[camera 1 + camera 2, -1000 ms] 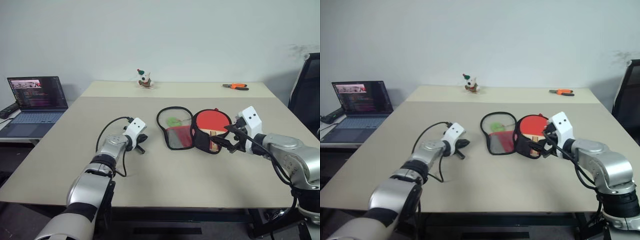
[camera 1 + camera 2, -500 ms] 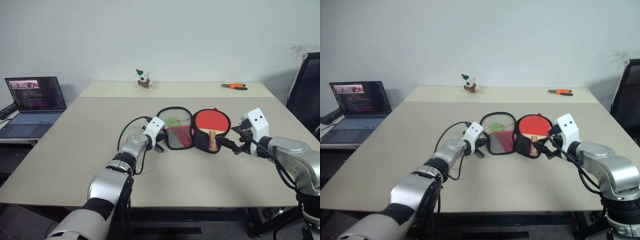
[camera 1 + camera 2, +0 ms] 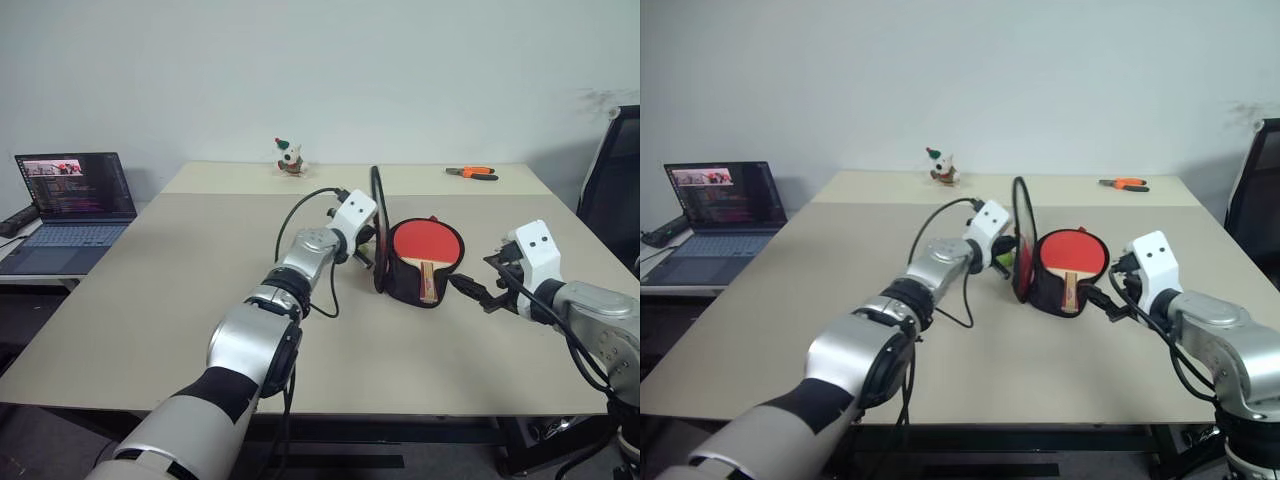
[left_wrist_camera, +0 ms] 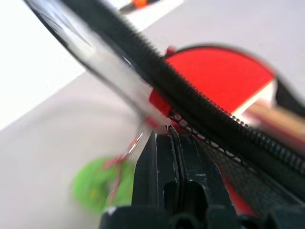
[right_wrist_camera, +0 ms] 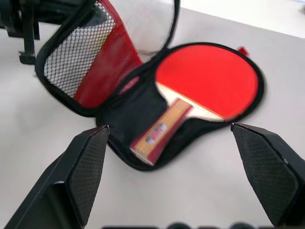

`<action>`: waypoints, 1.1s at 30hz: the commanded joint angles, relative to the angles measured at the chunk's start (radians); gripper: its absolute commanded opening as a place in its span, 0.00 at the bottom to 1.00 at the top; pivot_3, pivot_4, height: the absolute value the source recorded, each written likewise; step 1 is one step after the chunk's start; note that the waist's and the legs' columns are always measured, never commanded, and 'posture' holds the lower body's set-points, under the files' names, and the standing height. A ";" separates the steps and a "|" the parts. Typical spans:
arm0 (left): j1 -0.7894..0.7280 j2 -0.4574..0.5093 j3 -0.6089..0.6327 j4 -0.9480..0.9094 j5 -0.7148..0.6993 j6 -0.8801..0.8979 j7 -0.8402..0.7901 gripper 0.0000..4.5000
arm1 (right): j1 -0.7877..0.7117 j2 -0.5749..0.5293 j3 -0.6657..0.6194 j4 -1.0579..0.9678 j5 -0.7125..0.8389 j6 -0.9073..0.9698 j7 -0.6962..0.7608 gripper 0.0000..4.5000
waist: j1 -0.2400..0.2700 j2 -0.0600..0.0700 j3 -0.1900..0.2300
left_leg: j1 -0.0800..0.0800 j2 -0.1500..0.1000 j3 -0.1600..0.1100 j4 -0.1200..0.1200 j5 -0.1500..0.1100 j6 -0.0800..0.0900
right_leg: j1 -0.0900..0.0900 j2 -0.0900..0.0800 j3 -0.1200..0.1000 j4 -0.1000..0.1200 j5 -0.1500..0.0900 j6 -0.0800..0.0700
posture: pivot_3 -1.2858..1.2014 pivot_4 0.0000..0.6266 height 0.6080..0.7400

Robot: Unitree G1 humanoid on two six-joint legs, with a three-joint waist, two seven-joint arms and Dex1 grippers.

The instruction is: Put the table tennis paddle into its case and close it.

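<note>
The table tennis paddle (image 3: 426, 243) lies red face up in the black half of the case (image 3: 402, 287), its wooden handle (image 5: 161, 130) pointing toward me. The case's mesh flap (image 3: 378, 225) stands upright on edge beside the paddle. My left gripper (image 3: 366, 250) is shut on nothing, its fingers pushing against that flap, with a green tag (image 4: 97, 188) dangling near it. To the right of the case and apart from it, my right gripper (image 3: 475, 292) is open wide, with nothing between its fingers (image 5: 88, 167).
A laptop (image 3: 70, 190) sits on a side table at the left. A small toy figure (image 3: 290, 158) and orange pliers (image 3: 470, 172) lie at the table's far edge. A black chair (image 3: 615, 180) stands at the right.
My left gripper moved right and up, lifting the mesh flap from flat on the table to upright. The right gripper drew back to the right, away from the paddle handle.
</note>
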 commanded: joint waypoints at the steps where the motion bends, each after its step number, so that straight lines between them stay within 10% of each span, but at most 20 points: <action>1: -0.049 -0.037 0.004 -0.009 0.018 -0.024 0.006 0.01 | 0.015 0.000 -0.058 -0.078 0.014 0.029 -0.026 1.00 | -0.001 0.000 0.000 | 0.000 0.000 0.000 0.000 0.000 0.000 | 0.000 0.000 0.000 0.000 0.000 0.000 | 0.52 0.24 1.00; 14: -0.001 0.022 0.132 -0.030 -0.078 -0.049 -0.151 0.01 | -0.105 0.073 0.030 0.144 -0.050 -0.046 -0.073 1.00 | -0.010 0.000 0.000 | 0.007 0.000 0.007 0.000 0.000 0.000 | 0.000 0.001 0.007 0.005 0.000 0.000 | 0.52 0.24 1.00; 23: 0.137 0.296 0.212 -0.148 -0.218 -0.028 -0.595 0.01 | -0.330 0.227 0.083 0.642 -0.155 -0.268 -0.126 1.00 | -0.029 0.001 0.000 | 0.009 0.001 0.011 0.000 0.000 0.000 | -0.001 0.002 0.010 0.010 0.000 0.000 | 0.52 0.24 1.00; 33: 0.251 0.406 0.230 -0.369 -0.299 0.045 -0.573 0.01 | -0.532 0.290 0.094 1.215 -0.244 -0.509 -0.105 1.00 | -0.015 0.001 0.000 | 0.008 0.001 0.010 0.000 0.000 0.000 | -0.001 0.000 0.009 0.010 0.000 0.000 | 0.52 0.24 1.00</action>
